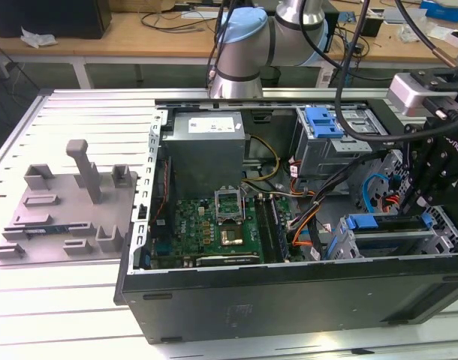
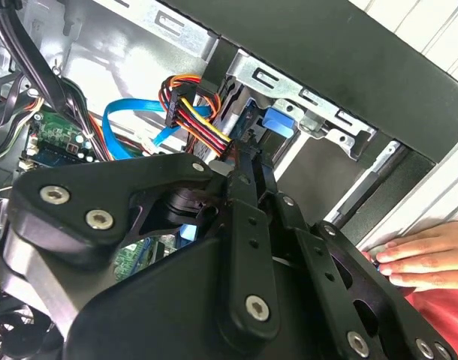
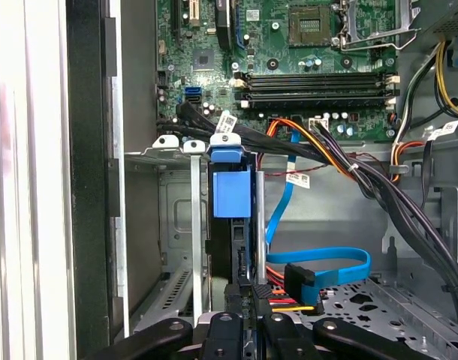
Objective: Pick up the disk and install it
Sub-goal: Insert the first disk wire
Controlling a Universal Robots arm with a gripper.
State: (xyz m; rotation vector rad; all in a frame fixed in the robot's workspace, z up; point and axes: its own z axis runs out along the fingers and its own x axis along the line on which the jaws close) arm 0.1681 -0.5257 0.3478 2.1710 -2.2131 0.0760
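Disk, a blue-fronted slab, stands edge-on between thin grey metal cage walls directly ahead of the claw. Cables crowd one side. The claw most likely grips something.

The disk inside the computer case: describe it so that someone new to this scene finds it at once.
Take the open black metal computer case and go to the grey metal drive cage at the exterior view's lower right. The disk, a flat slab in a blue plastic carrier, sits edge-on there; the blue plastic bracket tops the upper grey cage instead.
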